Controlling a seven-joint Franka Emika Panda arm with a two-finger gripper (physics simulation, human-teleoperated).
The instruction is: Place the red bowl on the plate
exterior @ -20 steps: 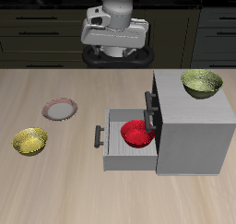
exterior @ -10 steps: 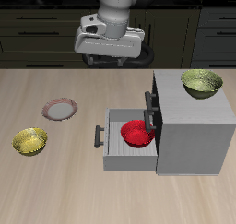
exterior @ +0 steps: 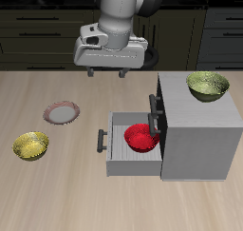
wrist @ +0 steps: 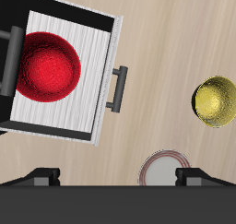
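The red bowl (exterior: 140, 138) sits inside the pulled-out drawer (exterior: 121, 159) of the grey cabinet; it also shows in the wrist view (wrist: 48, 67). The plate (exterior: 62, 112), with a reddish-brown rim and pale centre, lies on the table apart from the drawer, partly seen in the wrist view (wrist: 164, 170). My gripper (exterior: 106, 73) hangs high above the table, behind the drawer and plate, open and empty. Its fingertips (wrist: 41, 177) show in the wrist view.
A yellow-green bowl (exterior: 30, 145) lies on the table near the plate, also in the wrist view (wrist: 218, 101). Another yellow-green bowl (exterior: 208, 86) sits on top of the grey cabinet (exterior: 199, 140). The drawer handle (exterior: 102, 140) sticks out toward the plate.
My gripper has moved down and sideways toward the plate's side. The bowls, plate and drawer have not moved.
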